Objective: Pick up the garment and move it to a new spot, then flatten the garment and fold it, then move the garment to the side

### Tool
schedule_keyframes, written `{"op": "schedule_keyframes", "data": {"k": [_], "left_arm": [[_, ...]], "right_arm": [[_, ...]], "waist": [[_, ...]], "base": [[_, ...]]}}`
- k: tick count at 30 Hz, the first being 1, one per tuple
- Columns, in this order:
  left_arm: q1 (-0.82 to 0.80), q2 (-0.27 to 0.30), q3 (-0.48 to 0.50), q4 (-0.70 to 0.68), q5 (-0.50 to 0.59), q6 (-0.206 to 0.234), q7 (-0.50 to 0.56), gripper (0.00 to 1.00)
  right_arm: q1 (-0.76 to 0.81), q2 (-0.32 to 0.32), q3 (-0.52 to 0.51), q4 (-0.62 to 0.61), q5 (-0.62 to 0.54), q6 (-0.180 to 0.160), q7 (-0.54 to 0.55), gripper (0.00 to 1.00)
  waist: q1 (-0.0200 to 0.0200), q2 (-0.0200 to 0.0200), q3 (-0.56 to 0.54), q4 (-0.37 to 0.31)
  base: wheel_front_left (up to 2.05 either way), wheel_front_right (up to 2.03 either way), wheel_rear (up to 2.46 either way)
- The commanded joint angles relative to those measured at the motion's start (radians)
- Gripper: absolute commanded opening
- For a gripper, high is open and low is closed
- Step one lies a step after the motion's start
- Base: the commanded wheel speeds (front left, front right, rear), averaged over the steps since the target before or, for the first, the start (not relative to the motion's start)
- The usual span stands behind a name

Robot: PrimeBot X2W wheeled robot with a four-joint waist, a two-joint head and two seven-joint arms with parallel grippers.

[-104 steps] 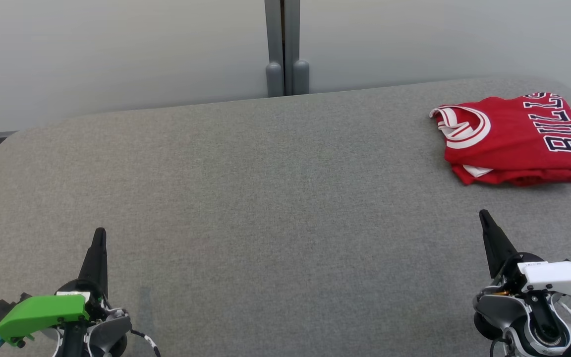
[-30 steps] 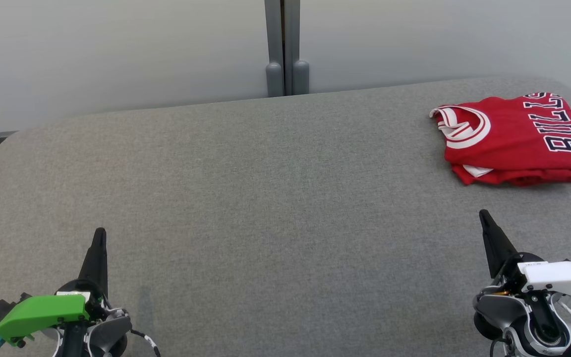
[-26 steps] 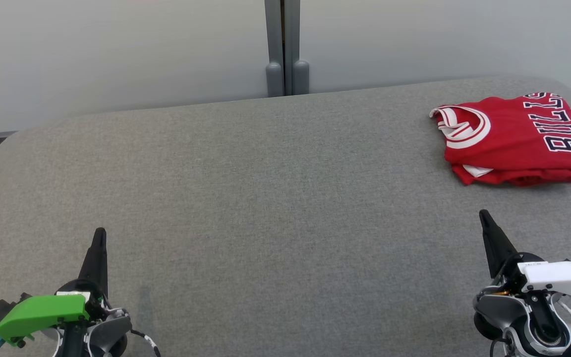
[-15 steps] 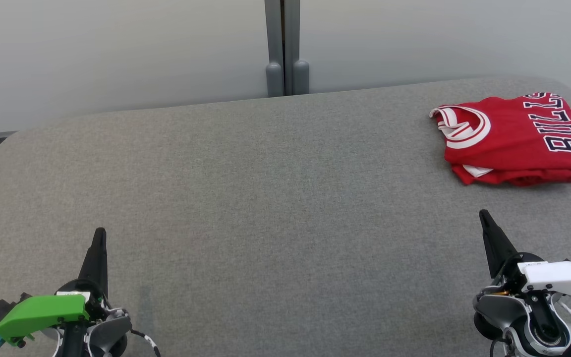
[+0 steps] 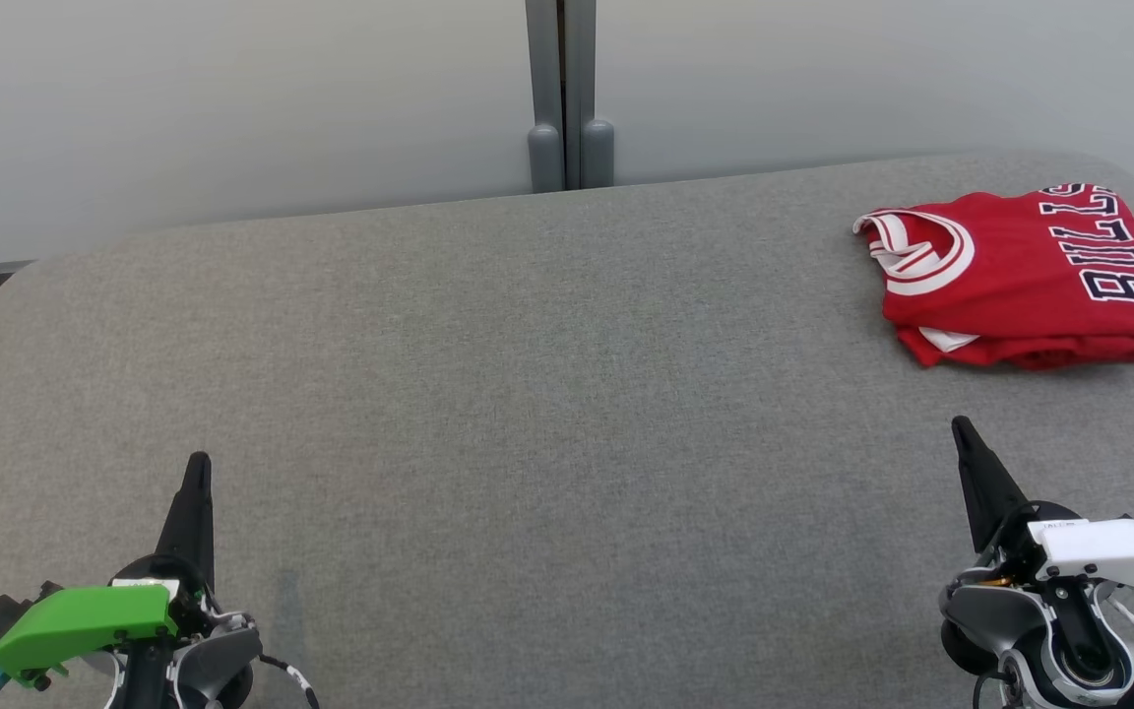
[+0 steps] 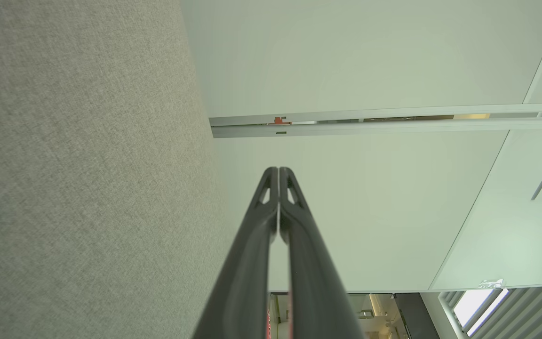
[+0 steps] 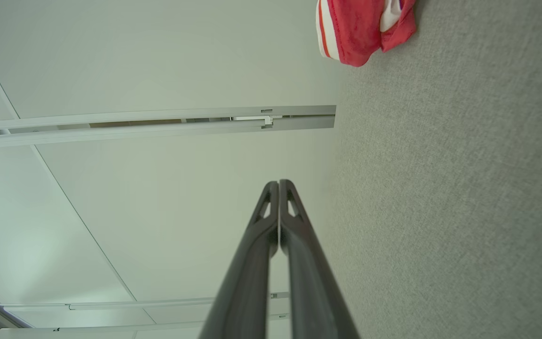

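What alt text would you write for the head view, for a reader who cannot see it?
A folded red jersey with white trim and dark lettering lies at the far right of a grey fabric-covered table. The left gripper and right gripper sit near the front edge, fingers shut, holding nothing.

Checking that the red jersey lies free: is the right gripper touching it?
Apart. The head view shows bare grey table between the right gripper and the red jersey.

The left claw (image 6: 278, 170), fingers pressed together, is over the grey table (image 6: 87, 188).
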Motion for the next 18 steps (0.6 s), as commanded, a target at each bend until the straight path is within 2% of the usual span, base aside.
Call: {"op": "schedule_keyframes", "data": {"k": [1, 18], "left_arm": [[-0.011, 0.002, 0.002, -0.002, -0.003, -0.006, 0.003, 0.0], [-0.011, 0.002, 0.002, -0.002, -0.003, -0.006, 0.003, 0.0]], "right_arm": [[-0.005, -0.001, -0.001, -0.005, 0.007, 0.0, 0.003, 0.0], [-0.005, -0.001, -0.001, -0.005, 0.007, 0.0, 0.003, 0.0]], "waist": [[0.0, 0.0, 0.0, 0.0], [0.0, 0.0, 0.0, 0.0]], "base": [[0.0, 0.0, 0.0], [0.0, 0.0, 0.0]]}}
